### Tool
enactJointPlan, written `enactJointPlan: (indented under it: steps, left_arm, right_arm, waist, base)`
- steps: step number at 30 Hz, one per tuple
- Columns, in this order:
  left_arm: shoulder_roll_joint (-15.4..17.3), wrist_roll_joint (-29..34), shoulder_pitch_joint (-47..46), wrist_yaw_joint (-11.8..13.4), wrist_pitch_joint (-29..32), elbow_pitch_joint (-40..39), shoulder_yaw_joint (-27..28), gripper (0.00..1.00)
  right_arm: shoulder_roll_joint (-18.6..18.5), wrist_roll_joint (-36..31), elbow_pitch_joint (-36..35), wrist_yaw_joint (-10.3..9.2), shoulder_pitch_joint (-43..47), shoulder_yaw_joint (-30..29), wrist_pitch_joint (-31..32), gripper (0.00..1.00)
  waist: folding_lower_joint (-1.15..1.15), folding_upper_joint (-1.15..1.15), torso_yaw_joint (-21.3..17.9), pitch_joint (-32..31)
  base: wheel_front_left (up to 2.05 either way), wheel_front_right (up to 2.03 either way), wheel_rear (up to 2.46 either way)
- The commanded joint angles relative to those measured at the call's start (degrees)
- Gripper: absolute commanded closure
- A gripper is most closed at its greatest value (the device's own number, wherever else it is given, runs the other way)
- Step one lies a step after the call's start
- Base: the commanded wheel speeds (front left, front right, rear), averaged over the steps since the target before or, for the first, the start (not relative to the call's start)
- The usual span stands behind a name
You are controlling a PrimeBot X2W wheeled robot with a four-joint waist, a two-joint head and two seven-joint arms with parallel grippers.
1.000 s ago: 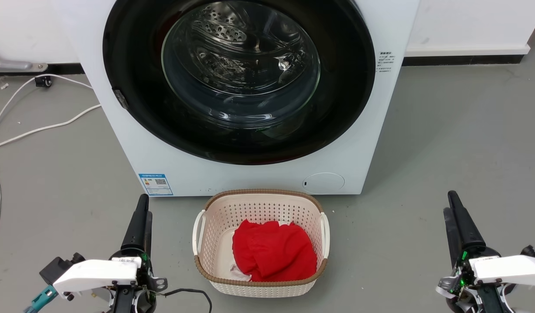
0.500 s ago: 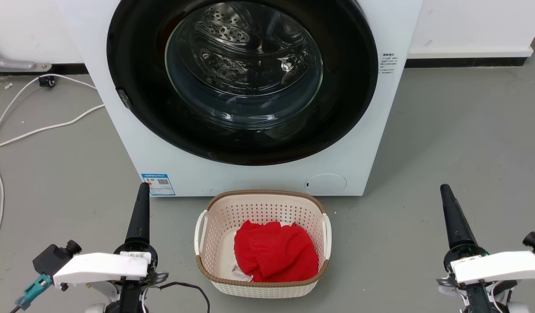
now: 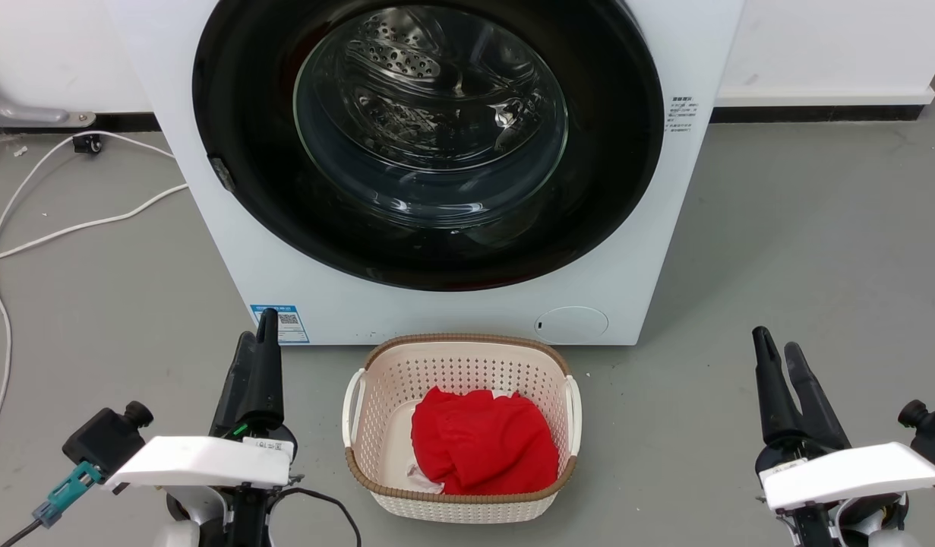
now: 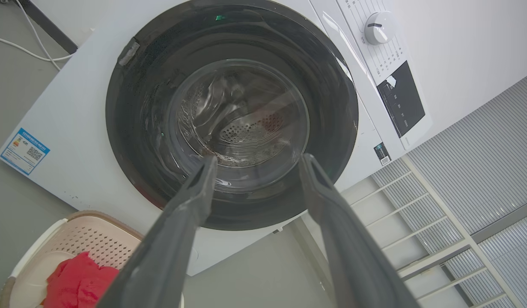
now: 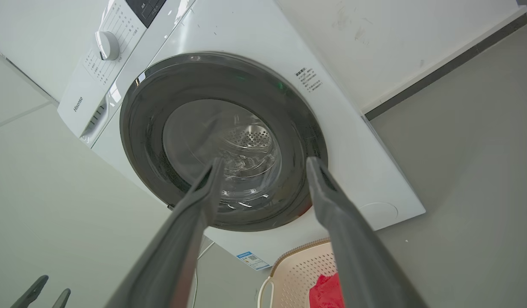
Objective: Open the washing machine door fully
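The washing machine door (image 3: 429,137) is a glossy black disc with a bulging glass centre, lying flush against the white machine front. It also shows in the left wrist view (image 4: 229,115) and the right wrist view (image 5: 222,141). A small grey metal piece (image 3: 222,173) sits on its left rim. My left gripper (image 3: 256,330) hangs open low at the left, short of the machine's lower left corner. The right gripper (image 3: 775,340) is open over the floor, right of the machine. Each wrist view looks between parted fingers, left (image 4: 260,158) and right (image 5: 264,161), with nothing held.
A cream basket (image 3: 459,338) holding red cloth (image 3: 482,444) stands on the floor right in front of the machine, between my arms. White cables (image 3: 57,228) trail over the floor at the left. A small round white flap (image 3: 571,324) sits at the machine's lower right.
Both grippers have turned at the wrist, so the two fingers of the right one now show apart. The whole picture has shifted slightly with the camera. The door looks the same.
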Motion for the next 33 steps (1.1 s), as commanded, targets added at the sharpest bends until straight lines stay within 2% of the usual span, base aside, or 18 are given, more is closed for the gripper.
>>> enactJointPlan:
  steps: [1,20,33]
  left_arm:
    - [0.4,2.0,-0.3,-0.1,-0.5,-1.1,-0.2,0.0]
    - [1.5,25.7,0.5,-0.2,-3.6,0.3,-1.4,0.0]
    - [1.4,36.6,1.0,0.0,-5.4,0.0,-1.9,0.0]
  right_arm:
    - [-0.1,-2.1,-1.1,0.0,-0.4,0.3,-0.7,0.0]
    - [0.0,-17.9,-1.2,0.0,0.7,0.2,0.2,0.0]
    - [0.0,-25.6,-1.5,0.0,1.6,0.1,0.2,0.0]
  waist:
    - [0.0,0.0,0.0,0.0]
    - [0.0,0.0,0.4,-0.3]
    - [0.0,0.0,0.9,-0.4]
  base:
    - [0.0,0.0,0.0]
    - [0.0,0.0,0.0]
    - [0.0,0.0,0.0]
